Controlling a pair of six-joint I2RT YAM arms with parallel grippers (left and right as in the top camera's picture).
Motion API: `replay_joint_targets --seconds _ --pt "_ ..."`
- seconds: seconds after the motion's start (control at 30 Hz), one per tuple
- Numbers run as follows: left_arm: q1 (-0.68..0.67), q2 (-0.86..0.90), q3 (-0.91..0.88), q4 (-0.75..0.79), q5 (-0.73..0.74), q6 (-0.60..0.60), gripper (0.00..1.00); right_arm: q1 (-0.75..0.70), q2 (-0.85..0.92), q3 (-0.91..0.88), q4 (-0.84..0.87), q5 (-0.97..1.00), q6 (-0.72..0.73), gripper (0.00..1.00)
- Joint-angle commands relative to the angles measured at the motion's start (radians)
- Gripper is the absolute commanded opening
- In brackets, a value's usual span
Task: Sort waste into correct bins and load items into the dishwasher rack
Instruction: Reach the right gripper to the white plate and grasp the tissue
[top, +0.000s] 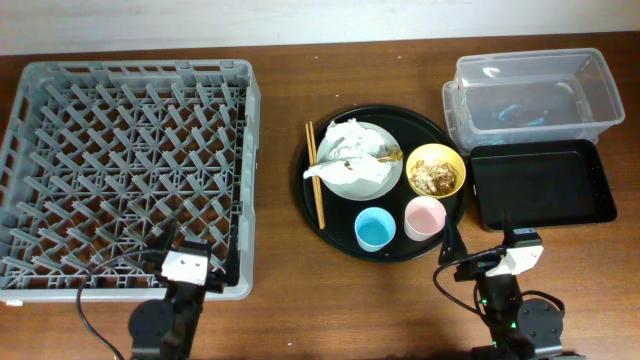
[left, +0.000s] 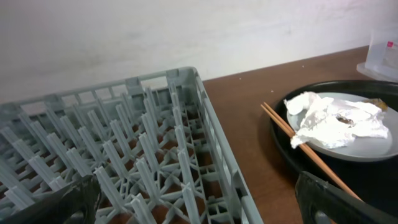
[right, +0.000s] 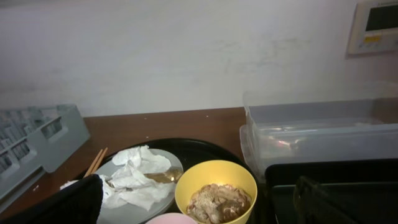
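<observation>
A brown wooden table (top: 275, 310) is seen from above. On its left part the dishwasher rack (top: 125, 175) is placed, a large grey crate with rows of upright pegs; nothing is seen between the pegs. In the middle a round black tray (top: 335, 228) is set, near the rack but apart from it. At the far right a clear tub (top: 592, 95) stands, and something bluish is seen inside it, too blurred to be named. A shallow black rectangular tray (top: 540, 185) is placed just in front of the tub.

The left gripper (left: 198, 202) is held over the near right corner of the rack, its fingers spread wide with nothing between them. The right gripper (right: 199, 202) is held at the near edge of the table, in front of the rectangular tray, also spread wide and holding nothing.

On the round tray a pale plate (top: 368, 185) is laid, and crumpled white napkins (top: 345, 145) are heaped on it. At its right a yellow bowl (right: 214, 168) is placed, with food scraps (right: 217, 200) inside. Nearer, a blue cup (top: 374, 229) and a pink cup (top: 425, 217) are stood upright side by side. Chopsticks (top: 315, 172) are laid along the left edge of the plate.
</observation>
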Motion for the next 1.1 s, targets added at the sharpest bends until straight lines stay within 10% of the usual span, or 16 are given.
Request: replay_joint_targets --seconds 0.0,0.33,0.83,1.07 --pt "0.006 0.126 0.106 0.004 0.026 -0.013 0.99 0.006 -0.005 0.056 -0.017 -0.006 -0.019 0.98" --pt "0.005 0.605 0.535 -0.193 0.079 -0.013 0.99 0.006 0.126 0.288 -0.211 -0.006 -0.09 0.99" --pt "-0.275 1.388 1.381 -0.72 0.035 0.14 0.99 0.005 0.993 1.257 -0.874 -0.005 -0.09 0.98" --pt "-0.295 1.508 1.421 -0.744 0.099 0.14 0.99 0.005 1.152 1.341 -0.912 -0.047 -0.06 0.98"
